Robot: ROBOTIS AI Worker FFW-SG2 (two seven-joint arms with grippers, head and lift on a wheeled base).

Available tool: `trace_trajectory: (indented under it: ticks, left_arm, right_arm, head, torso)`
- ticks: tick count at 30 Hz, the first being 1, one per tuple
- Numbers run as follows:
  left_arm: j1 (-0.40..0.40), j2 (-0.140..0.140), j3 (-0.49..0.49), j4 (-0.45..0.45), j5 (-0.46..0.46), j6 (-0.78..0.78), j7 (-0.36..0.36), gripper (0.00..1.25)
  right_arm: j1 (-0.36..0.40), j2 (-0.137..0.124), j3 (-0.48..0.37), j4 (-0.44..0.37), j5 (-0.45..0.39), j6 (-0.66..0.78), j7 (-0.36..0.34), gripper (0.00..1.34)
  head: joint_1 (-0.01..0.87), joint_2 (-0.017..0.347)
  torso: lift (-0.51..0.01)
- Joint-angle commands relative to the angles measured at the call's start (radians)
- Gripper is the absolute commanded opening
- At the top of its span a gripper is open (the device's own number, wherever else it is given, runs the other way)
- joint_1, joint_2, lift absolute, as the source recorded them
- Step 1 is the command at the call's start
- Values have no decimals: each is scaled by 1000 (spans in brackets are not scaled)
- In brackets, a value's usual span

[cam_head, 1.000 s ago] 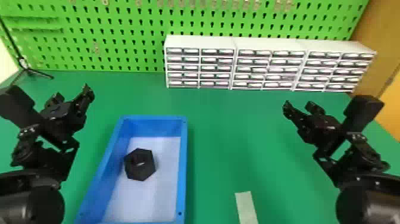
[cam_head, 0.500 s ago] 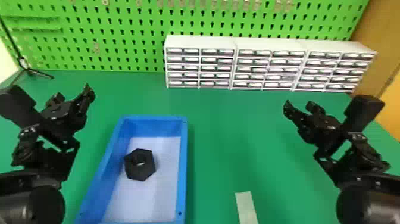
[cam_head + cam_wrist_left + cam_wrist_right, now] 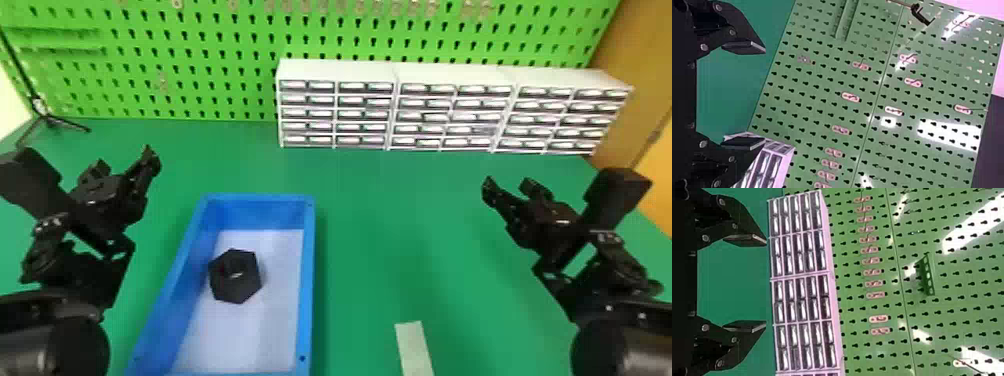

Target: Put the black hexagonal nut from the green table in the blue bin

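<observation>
The black hexagonal nut point(image 3: 235, 276) lies inside the blue bin point(image 3: 309, 280) on its pale floor, close to the bin's left wall. My left gripper point(image 3: 122, 162) is above the green table point(image 3: 380, 240), to the left of the bin and apart from it. In the left wrist view the left gripper point(image 3: 765, 97) stands open with nothing between its fingers. On the right side of the head view my right gripper point(image 3: 510, 185) is well away from the bin; in the right wrist view the right gripper point(image 3: 766, 283) is open and holds nothing.
White drawer units point(image 3: 455, 115) stand along the back of the table before a green pegboard point(image 3: 200, 55). A black stand point(image 3: 50, 119) is at the back left. Right of the bin, a pale strip point(image 3: 414, 347) lies near the front.
</observation>
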Motion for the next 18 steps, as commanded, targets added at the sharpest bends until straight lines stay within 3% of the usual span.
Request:
trace_trajectory:
  ticks: [1, 18]
  left_arm:
    - [1, 0, 1, 0, 0, 0, 0, 815]
    - [-4, 0, -2, 0, -9, 0, 0, 815]
  right_arm:
    - [3, 4, -6, 0, 0, 0, 0, 818]
    - [-3, 4, -9, 0, 5, 0, 0, 819]
  head:
    - [692, 8]
    - [692, 8]
  torso:
    - [-97]
    - [-97]
